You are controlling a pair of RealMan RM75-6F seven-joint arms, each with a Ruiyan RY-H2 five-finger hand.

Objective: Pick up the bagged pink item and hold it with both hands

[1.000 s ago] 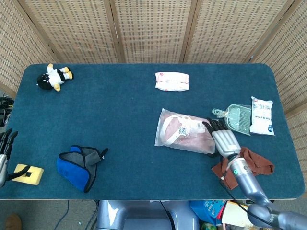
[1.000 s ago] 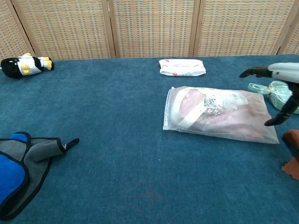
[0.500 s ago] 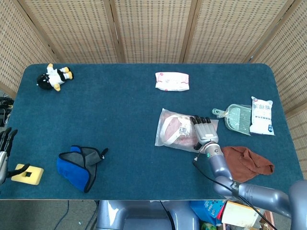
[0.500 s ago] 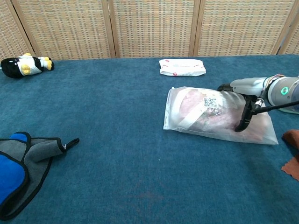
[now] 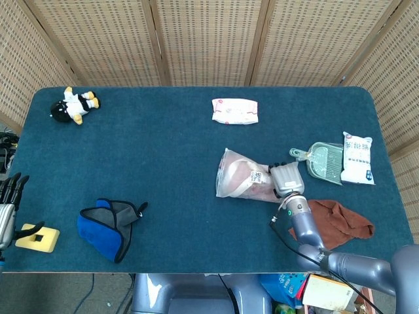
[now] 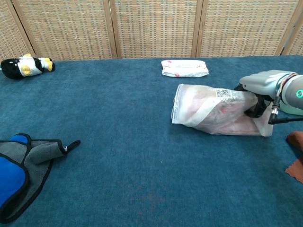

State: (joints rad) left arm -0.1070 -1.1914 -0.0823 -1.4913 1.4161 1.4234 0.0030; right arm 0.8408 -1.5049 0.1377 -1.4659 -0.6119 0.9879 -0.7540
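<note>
Your right hand [image 5: 285,178] has closed on the near-right end of the bagged pink item [image 5: 245,181] in the last second: a moment ago the bag lay flat under spread fingers, and now its plastic is bunched and narrowed at the grasped end, with that end still resting on the tabletop like the far end. In the chest view the right hand [image 6: 265,92] wraps over the crumpled end of the bag [image 6: 213,113], so you appear to have a real grip, though the bag is not yet clear of the surface. That starts the pickup half of the task; the second half is untouched, because your left hand [image 5: 8,203] hangs off the left edge with its fingers apart and nothing in them, well away from the bag. The bag itself is clear plastic with a white label and holds a folded pink item with a pale band across it; it looks soft and likely to sag, so expect the free end to droop as you raise it.
</note>
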